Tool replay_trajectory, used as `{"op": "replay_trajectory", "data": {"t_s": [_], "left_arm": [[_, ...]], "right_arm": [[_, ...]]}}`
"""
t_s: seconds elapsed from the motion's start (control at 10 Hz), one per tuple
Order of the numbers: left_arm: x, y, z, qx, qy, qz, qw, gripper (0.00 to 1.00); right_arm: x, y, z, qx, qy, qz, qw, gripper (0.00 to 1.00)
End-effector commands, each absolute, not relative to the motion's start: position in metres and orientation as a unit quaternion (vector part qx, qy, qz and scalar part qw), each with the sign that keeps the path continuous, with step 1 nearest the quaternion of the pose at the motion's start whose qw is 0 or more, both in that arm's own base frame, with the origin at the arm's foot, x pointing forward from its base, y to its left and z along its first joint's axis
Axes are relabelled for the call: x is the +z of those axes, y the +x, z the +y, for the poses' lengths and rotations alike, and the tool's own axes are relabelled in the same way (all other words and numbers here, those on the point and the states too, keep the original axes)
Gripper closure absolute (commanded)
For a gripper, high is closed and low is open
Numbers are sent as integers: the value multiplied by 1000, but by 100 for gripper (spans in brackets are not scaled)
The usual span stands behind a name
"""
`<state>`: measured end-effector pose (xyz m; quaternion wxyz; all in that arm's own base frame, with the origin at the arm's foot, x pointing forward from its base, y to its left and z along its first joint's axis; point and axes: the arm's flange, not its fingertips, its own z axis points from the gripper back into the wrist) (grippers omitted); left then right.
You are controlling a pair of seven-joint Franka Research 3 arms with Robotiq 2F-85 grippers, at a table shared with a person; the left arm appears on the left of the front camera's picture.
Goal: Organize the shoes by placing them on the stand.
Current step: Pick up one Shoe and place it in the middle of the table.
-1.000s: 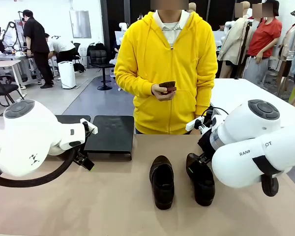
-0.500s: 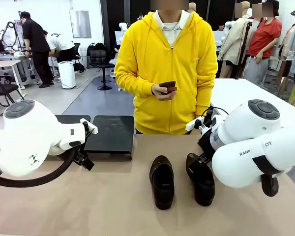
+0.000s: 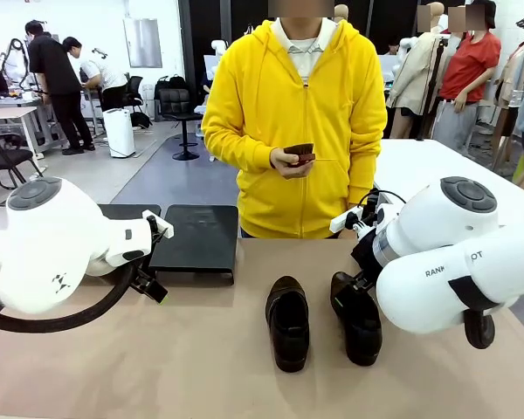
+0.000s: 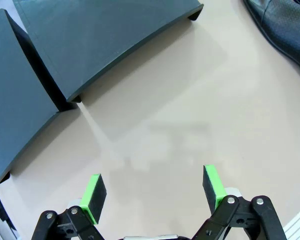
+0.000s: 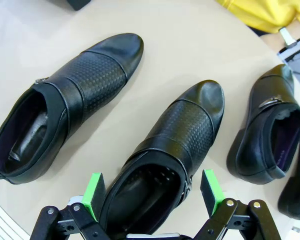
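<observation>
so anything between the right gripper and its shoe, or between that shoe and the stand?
Gripper side: nothing; the right gripper is open with the black textured leather loafer between its pads. Toward the flat matte-black stand, a second black loafer lies roughly in line.

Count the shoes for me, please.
4, all on the table: first shoe under the right gripper, second shoe and third shoe flanking it, seemingly a fourth shoe cut off at the picture's edge.
</observation>
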<state>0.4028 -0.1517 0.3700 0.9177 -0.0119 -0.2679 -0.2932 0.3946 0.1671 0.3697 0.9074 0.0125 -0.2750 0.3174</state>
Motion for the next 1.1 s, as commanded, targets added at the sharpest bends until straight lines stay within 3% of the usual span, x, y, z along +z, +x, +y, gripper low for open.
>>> {"op": "replay_trajectory", "data": {"t_s": [0.0, 0.2, 0.3, 0.6, 0.8, 1.0], "left_arm": [[370, 403, -152, -293, -12, -268, 918, 0], [419, 386, -148, -298, -115, -234, 918, 0], [459, 366, -146, -211, -124, -200, 949, 0], [541, 304, -90, -240, -248, -192, 919, 0], [572, 250, -20, -246, -330, -208, 887, 0], [568, 193, 46, -175, -330, -263, 890, 0]], "right_arm": [[370, 395, 167, 317, 13, -275, 907, 0], [425, 383, 170, 332, 90, -239, 908, 0], [467, 366, 165, 300, 89, -215, 925, 0], [567, 308, 137, 260, 135, -210, 933, 0], [618, 261, 85, 212, 145, -227, 939, 0], [628, 222, 27, 130, 163, -262, 942, 0]]}}
